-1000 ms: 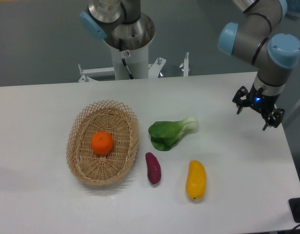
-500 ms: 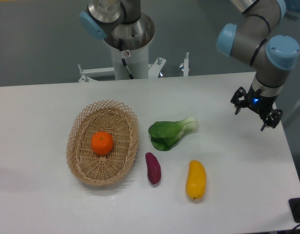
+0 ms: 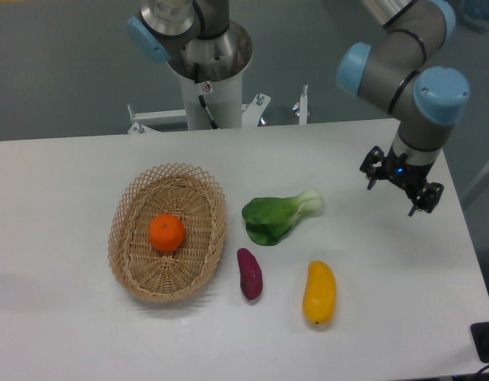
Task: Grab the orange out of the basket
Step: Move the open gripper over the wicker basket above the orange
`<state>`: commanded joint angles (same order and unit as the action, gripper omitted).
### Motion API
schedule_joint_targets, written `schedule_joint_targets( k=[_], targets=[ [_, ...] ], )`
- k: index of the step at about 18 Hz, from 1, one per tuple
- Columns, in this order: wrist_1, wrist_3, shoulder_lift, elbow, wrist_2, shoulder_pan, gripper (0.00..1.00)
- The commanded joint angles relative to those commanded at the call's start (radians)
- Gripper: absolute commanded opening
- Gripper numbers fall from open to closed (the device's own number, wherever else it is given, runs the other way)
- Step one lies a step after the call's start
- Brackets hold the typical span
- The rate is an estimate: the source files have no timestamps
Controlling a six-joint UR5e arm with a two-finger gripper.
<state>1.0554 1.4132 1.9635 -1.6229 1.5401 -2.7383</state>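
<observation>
**Operator:** List the items, nearest first, placed against the basket.

**Clerk:** Item one, nearest you: a yellow mango-shaped fruit (image 3: 319, 293), lying on the white table (image 3: 70, 333), well to the right of the basket and nearer the front edge than it.

Item two: a purple sweet potato (image 3: 250, 273), lying lengthwise just beside the basket's right rim, apart from the yellow fruit.

Item three: the basket (image 3: 133, 266) itself, oval, tan wicker, open lattice rim, on the left half of the table.

Item four, your target: the orange (image 3: 167, 233), sitting inside the basket near the middle of its floor, touching nothing but the weave.

Item five: a green leafy vegetable with a pale stalk (image 3: 279, 215), to the right of the basket, just behind the sweet potato.

**Operator:** And the hand?

**Clerk:** Item six, farthest: the gripper (image 3: 398, 183), far to the right of the basket, beyond the vegetable. You will see its two fingers spread apart, released, with nothing between them. It holds nothing and touches no item on the list; it hangs above the table's right side, well apart from the orange. Behind the basket, past the table's back edge, stands the arm's white base column (image 3: 209, 75).
</observation>
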Motion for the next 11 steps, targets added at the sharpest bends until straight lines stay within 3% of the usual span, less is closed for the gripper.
schedule_joint_targets(
  k=[3, 11],
  targets=[
    [-0.005, -0.153, -0.002, 0.002, -0.002, 0.063, 1.00],
    [-0.006, -0.232, -0.043, -0.067, -0.055, 0.166, 1.00]
  ],
)
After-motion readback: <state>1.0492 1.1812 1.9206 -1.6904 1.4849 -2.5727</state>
